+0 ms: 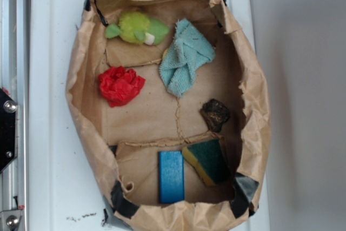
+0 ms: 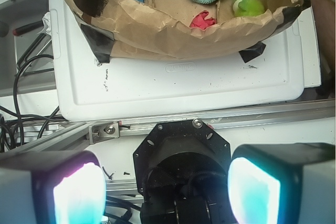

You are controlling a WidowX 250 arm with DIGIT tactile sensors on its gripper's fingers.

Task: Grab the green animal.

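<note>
I see a paper bag [image 1: 81, 79] with its walls rolled down, taped at the corners with black tape, sitting on a white tray [image 1: 48, 133]. I take the bag as my landmark for everything below.

The green animal [image 1: 138, 28] lies inside the bag at the far end in the exterior view, close against the upper wall and left of centre. It is a fuzzy lime-yellow toy with darker green fins and a small white patch on its lower right side. Just to its right, on the bag's floor, I note a light teal cloth [image 1: 185, 58], crumpled and near the toy (I cannot tell whether the two touch). Below the toy, toward the bag's left wall, sits a red crumpled lump [image 1: 120, 85]. A dark brown lump [image 1: 215, 114] rests near the bag's right wall. At the near end of the bag a blue block [image 1: 171, 176] lies flat, with a green-and-yellow sponge [image 1: 207, 160] just beside it on the right.

In the wrist view the gripper [image 2: 167, 190] is outside the bag, well apart from it, past the tray's edge and over a metal rail [image 2: 220, 118]. Its two fingers [image 2: 79, 195] stand spread wide with nothing between them. From there I see the green animal inside the bag's upper right part.
</note>
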